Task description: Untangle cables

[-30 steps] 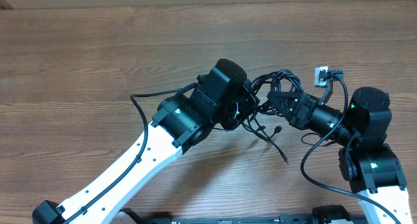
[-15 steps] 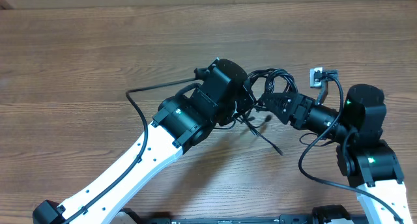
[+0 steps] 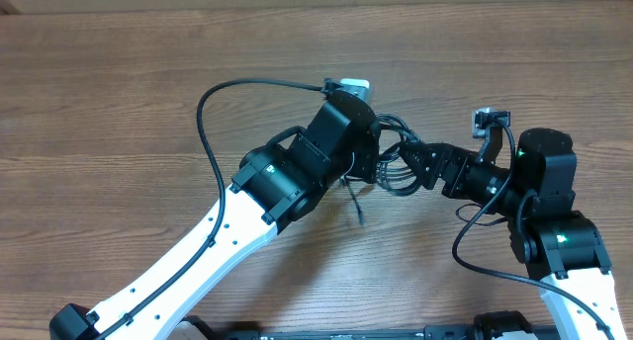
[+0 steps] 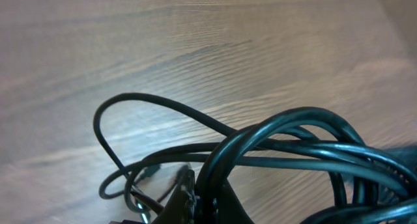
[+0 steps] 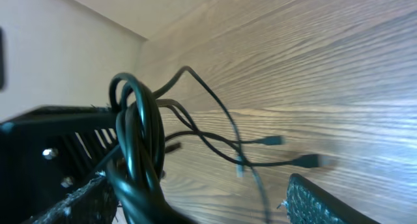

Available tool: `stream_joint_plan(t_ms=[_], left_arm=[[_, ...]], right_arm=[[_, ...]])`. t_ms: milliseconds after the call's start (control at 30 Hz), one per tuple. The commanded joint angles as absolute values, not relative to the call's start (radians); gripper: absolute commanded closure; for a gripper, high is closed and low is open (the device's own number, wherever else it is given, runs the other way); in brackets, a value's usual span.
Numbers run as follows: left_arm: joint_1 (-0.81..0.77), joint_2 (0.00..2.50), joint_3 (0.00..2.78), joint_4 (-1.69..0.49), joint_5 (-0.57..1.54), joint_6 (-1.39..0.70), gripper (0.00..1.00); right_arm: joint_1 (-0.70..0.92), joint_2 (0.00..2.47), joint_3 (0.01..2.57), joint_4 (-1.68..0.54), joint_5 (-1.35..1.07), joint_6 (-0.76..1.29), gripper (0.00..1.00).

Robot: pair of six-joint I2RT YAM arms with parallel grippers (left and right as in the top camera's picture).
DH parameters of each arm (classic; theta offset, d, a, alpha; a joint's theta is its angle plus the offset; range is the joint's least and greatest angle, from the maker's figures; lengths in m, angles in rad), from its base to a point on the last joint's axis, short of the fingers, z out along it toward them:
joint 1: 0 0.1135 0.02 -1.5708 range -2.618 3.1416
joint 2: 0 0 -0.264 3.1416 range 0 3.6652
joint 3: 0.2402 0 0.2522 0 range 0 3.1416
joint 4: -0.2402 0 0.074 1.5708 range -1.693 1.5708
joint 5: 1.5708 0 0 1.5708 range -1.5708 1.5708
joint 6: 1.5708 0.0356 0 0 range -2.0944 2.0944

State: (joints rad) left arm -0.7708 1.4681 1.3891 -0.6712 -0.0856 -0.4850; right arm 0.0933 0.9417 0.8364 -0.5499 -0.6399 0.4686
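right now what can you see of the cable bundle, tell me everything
The cables are thin, black, rubbery-looking cords, several of them coiled into a tight, tangled bunch of overlapping loops. The bunch seems raised off the wooden table, pinched in the shut left gripper. Thinner strands trail down from it and end in small plugs near the wood. The right gripper is open, with the loops between its fingers, unclamped.

Looks like a robotics lab bench, folks: a white-and-black left arm [image 3: 198, 256] and right arm [image 3: 569, 281] reach in over a wood-grain table [image 3: 119, 73], green status lights [image 3: 566, 239] glow on the right one, and there's a plain pale wall [image 5: 52, 35] at the table's far edge.
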Motion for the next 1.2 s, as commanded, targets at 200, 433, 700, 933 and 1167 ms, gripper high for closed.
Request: stream_joint_plan(t_ms=[200, 433, 700, 933, 1167], left_arm=[[-0.767, 1.466, 1.403, -0.705, -0.108, -0.096, 0.96], [-0.767, 1.466, 1.403, -0.748, -0.090, -0.044, 0.96], [-0.802, 1.466, 1.403, -0.728, -0.051, -0.044, 0.96], [-0.832, 1.466, 1.403, -0.674, -0.051, -0.044, 0.96], [-0.837, 1.466, 1.403, -0.659, -0.056, -0.044, 0.96]], right_arm=[[0.096, 0.909, 0.859, -0.620, -0.611, 0.160, 0.21], [0.096, 0.887, 0.859, -0.627, -0.619, 0.138, 0.23], [0.096, 0.887, 0.859, -0.613, -0.722, 0.095, 0.27], [0.096, 0.887, 0.859, -0.607, -0.807, 0.047, 0.38], [0.096, 0.887, 0.859, -0.604, -0.806, 0.047, 0.69]])
